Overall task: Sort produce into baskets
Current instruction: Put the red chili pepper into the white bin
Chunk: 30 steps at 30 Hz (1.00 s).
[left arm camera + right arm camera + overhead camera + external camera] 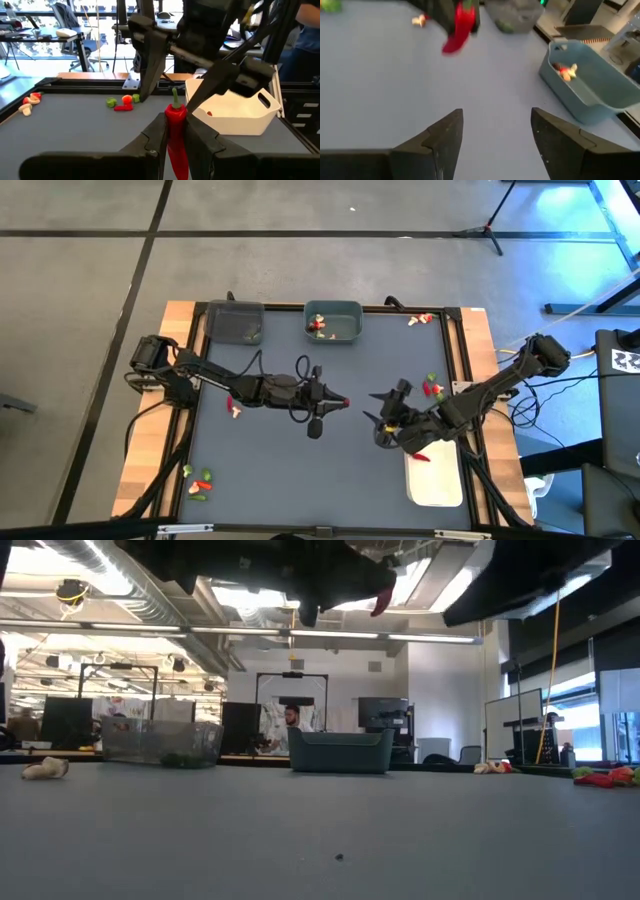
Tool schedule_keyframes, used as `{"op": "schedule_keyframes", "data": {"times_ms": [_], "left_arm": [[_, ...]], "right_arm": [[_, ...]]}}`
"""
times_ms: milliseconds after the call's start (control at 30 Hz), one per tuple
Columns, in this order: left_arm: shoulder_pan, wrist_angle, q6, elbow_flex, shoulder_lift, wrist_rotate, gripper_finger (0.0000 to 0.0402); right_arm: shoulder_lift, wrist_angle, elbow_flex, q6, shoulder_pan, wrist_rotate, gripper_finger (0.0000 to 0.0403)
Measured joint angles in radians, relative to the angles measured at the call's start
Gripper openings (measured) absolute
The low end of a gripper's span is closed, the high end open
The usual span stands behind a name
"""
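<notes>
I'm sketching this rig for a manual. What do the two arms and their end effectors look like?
Both arms are black and slender, built of jointed segments with bulkier round housings at the shoulders. Black cables loop along the left arm and trail from the right arm. Each end effector has two dark, flat, wedge-shaped fingers. No markings are legible.

Even overhead light falls on the bench (pixel 300 460), casting only faint shadows. Ceiling strips glare in the low view, leaving the arms above silhouetted. The right wrist view is soft and blurred beyond the gripper's own fingers.
</notes>
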Motion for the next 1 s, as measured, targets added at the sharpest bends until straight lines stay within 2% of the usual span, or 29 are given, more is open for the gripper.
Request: {"op": "schedule_keyframes", "data": {"times_ms": [133, 400, 567, 833, 1000], "left_arm": [[0.0, 0.01, 0.0, 0.0, 0.0, 0.0, 0.0052], [0.0, 0.079, 0.002, 0.0, -0.001, 0.005, 0.0052], [-0.001, 0.081, 0.009, 0.0, -0.001, 0.007, 0.0052], [-0.001, 0.078, 0.042, 0.0, -0.001, 0.01, 0.0052], [-0.001, 0.074, 0.044, 0.0, -0.001, 0.01, 0.0053]], "right_arm": [[0.004, 0.143, 0.0, -0.08, -0.036, -0.009, 0.0232], [0.094, 0.411, 0.0, -0.225, -0.116, -0.176, 0.0223], [0.101, 0.507, 0.0, -0.282, -0.116, -0.177, 0.0165], [0.101, 0.496, 0.0, -0.304, -0.116, -0.176, 0.0045], [0.101, 0.495, 0.0, -0.34, -0.116, -0.176, 0.0012]]}}
